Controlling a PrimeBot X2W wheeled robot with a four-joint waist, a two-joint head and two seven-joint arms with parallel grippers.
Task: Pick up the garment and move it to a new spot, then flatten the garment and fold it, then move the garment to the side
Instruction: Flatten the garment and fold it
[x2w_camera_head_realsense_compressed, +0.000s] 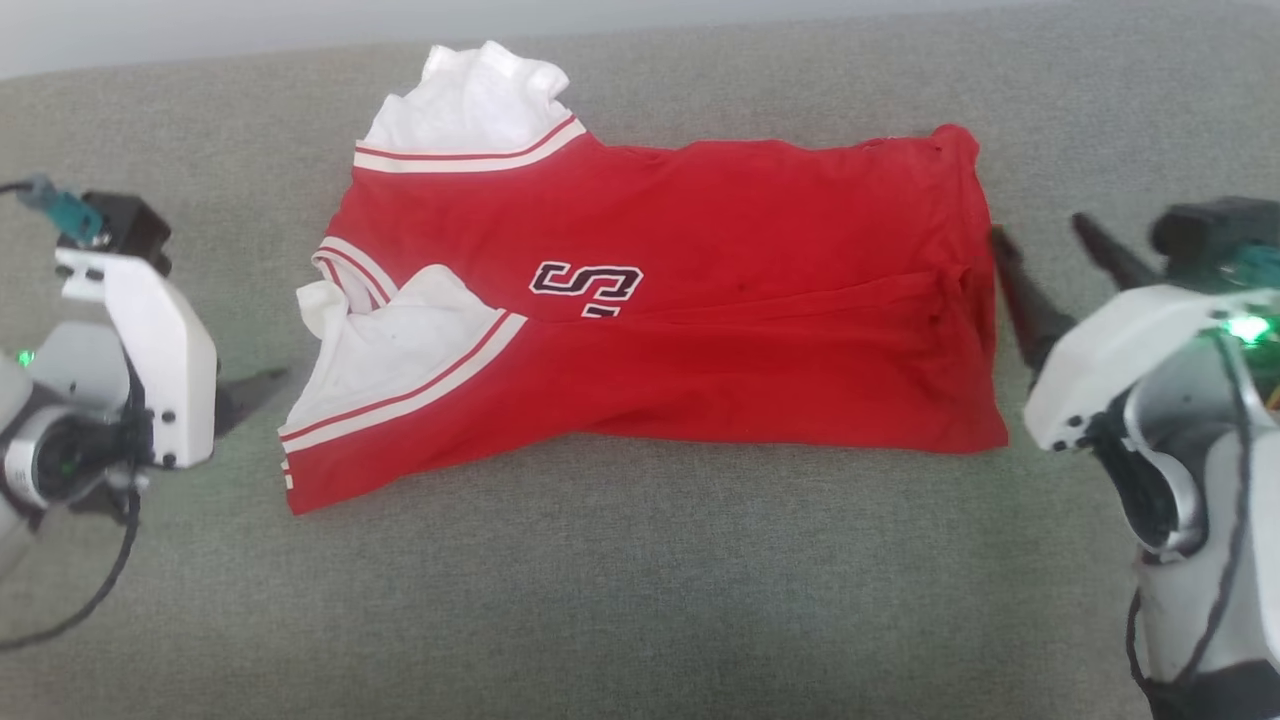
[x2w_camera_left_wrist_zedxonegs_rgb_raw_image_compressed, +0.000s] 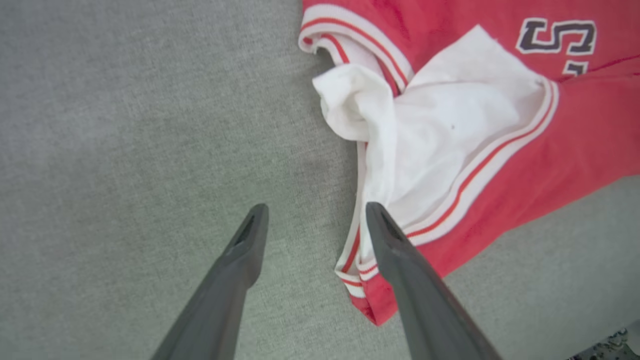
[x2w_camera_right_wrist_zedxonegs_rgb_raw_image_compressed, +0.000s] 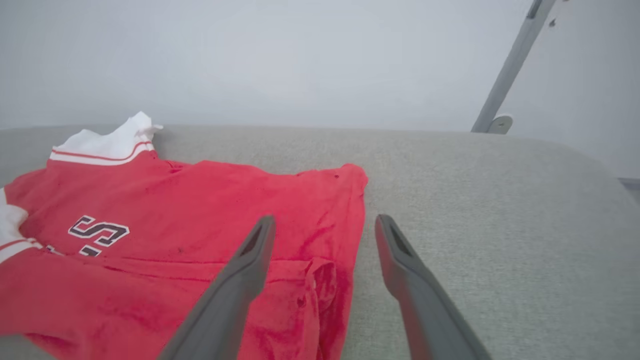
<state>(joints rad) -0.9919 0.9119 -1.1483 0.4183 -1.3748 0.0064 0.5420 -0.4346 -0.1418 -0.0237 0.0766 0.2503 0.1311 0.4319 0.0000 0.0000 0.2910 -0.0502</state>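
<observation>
**Moving at both ends of a half-folded jersey**

Starting nearest the robot: bare grey cushion (x2w_camera_head_realsense_compressed: 640, 600) along the front edge, nothing on it. A bit further in, the two arms were either side of the garment (x2w_camera_head_realsense_compressed: 750, 330), which lay across the middle of the cushion.

The left pincer (x2w_camera_left_wrist_zedxonegs_rgb_raw_image_compressed: 316, 210) was wide open and holding nothing. In its wrist view, one finger sat over the striped corner by the near white sleeve (x2w_camera_head_realsense_compressed: 390, 350) and the other over bare fabric. The right pincer (x2w_camera_right_wrist_zedxonegs_rgb_raw_image_compressed: 325, 222) was just as open and empty, straddling the opposite red edge.

My guess is they were moving around there because those ends are the obvious grab points for the next fold, or for sliding it aside.

The jersey looked folded once lengthwise. A crease ran across it and cut off the dark lettering (x2w_camera_head_realsense_compressed: 585, 285), so only an "S" showed. The near sleeve was bunched rather than flat, which could make the next fold lumpy.

Further back, the other white sleeve (x2w_camera_head_realsense_compressed: 470, 100) poked out at the far edge. Beyond that were a plain pale wall (x2w_camera_right_wrist_zedxonegs_rgb_raw_image_compressed: 300, 50) and a slanted grey pole (x2w_camera_right_wrist_zedxonegs_rgb_raw_image_compressed: 510, 65).
</observation>
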